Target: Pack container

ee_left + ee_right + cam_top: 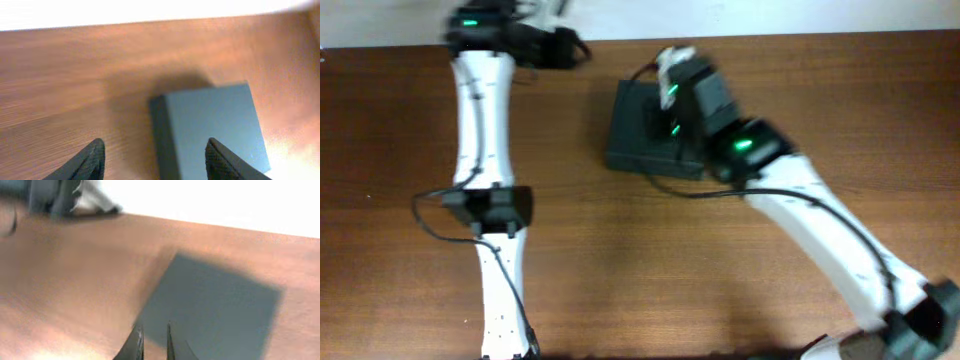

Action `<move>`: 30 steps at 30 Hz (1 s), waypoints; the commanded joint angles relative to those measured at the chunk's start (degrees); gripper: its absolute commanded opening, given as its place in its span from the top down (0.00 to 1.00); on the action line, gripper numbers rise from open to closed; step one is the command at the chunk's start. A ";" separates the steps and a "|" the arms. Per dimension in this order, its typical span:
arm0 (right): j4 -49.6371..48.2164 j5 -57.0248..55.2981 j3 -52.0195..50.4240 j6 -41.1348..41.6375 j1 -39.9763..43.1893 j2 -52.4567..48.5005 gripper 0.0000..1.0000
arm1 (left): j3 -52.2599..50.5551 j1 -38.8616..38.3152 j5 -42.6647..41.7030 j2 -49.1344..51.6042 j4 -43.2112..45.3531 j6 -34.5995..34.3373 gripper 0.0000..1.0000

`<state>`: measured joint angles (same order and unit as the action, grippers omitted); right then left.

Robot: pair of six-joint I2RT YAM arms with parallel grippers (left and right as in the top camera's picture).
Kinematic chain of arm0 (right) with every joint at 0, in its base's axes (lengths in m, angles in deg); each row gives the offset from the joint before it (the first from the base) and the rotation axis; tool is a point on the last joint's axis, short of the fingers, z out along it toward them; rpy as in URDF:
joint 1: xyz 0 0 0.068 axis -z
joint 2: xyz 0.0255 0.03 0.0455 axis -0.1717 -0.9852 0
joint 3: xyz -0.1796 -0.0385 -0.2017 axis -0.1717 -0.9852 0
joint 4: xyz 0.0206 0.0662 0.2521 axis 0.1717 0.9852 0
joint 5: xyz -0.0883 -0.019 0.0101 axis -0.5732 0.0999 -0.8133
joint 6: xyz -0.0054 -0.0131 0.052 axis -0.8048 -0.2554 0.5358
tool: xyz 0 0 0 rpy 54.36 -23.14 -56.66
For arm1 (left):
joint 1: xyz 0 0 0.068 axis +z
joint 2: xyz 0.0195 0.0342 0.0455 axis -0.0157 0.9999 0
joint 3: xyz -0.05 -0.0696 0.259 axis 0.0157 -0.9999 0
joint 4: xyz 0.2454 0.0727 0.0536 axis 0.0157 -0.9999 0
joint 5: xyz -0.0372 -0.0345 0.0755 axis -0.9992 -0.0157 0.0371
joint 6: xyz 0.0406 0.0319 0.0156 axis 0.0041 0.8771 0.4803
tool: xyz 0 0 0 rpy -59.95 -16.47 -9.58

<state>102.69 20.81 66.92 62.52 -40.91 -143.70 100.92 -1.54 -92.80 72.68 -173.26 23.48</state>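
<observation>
The container is a dark green-black box with its lid shut, standing at the back middle of the wooden table. It also shows in the left wrist view and the right wrist view. My left gripper is open and empty near the table's back edge, to the left of the container; in its own view the fingers straddle the container's near left corner from above. My right gripper hovers over the container's far side; its fingers are almost together with nothing between them.
The table's back edge meets a white wall just behind the container. My left arm lies along the left side of the table, my right arm crosses from the front right. A blurred grey-white shape sits at the far edge.
</observation>
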 commanded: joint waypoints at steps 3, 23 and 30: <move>6.36 -1.25 5.92 -0.39 10.62 0.59 0.92 | 1.55 6.93 -0.42 -4.37 -2.51 -3.96 0.44; 20.35 13.94 6.01 -2.47 39.76 -4.57 0.95 | 1.33 12.22 22.58 -6.25 -12.17 -3.91 0.00; 21.79 13.97 6.01 -2.95 39.67 -4.57 0.11 | 1.33 12.22 22.58 -6.25 -12.20 -3.91 0.00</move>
<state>124.13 33.86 72.80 60.58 -1.07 -148.31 101.75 10.39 -71.25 69.01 -185.59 19.67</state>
